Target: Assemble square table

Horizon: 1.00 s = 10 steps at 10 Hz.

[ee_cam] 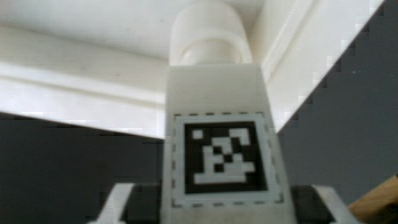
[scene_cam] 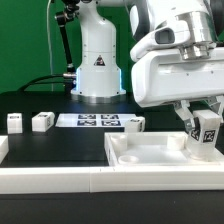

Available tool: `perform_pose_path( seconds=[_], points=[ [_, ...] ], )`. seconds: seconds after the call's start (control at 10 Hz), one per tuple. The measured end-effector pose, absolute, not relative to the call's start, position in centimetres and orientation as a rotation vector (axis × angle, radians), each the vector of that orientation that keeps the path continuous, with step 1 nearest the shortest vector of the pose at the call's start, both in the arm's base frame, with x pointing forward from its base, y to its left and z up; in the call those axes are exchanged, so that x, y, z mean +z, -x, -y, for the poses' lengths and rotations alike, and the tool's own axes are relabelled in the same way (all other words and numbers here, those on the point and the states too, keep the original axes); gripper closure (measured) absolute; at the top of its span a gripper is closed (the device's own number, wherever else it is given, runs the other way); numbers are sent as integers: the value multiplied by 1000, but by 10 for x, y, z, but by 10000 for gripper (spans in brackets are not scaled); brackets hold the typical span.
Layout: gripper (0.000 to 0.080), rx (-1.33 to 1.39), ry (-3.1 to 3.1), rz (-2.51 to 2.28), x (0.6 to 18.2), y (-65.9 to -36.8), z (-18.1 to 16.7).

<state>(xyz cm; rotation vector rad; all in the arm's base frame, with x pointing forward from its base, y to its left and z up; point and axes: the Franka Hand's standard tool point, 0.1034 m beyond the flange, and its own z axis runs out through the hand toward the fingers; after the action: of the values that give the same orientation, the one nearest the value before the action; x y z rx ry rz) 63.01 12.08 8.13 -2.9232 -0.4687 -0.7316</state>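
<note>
The white square slab with raised rims lies on the black surface at the front of the exterior view. My gripper is shut on a white tagged block leg and holds it over the slab's corner toward the exterior view's right. In the wrist view the leg fills the middle, its tag facing the camera, its far end against the slab's rim. Three more legs are on the black surface: two to the left and one behind the slab.
The marker board lies flat behind the slab, in front of the arm's white base. A long white rail runs along the front edge of the black surface.
</note>
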Motion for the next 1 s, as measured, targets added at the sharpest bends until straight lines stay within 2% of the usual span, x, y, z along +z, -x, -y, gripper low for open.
perform_pose_path(
  seconds=[0.7,0.8,0.9,1.0],
  points=[
    [509,-905,2888,458,81,-628,-121],
    [439,-903,2888,458,81,-628,-121],
    [263,-903,2888,458,81,-628,-121],
    [263,-903,2888,458,81,-628,-121]
  ],
)
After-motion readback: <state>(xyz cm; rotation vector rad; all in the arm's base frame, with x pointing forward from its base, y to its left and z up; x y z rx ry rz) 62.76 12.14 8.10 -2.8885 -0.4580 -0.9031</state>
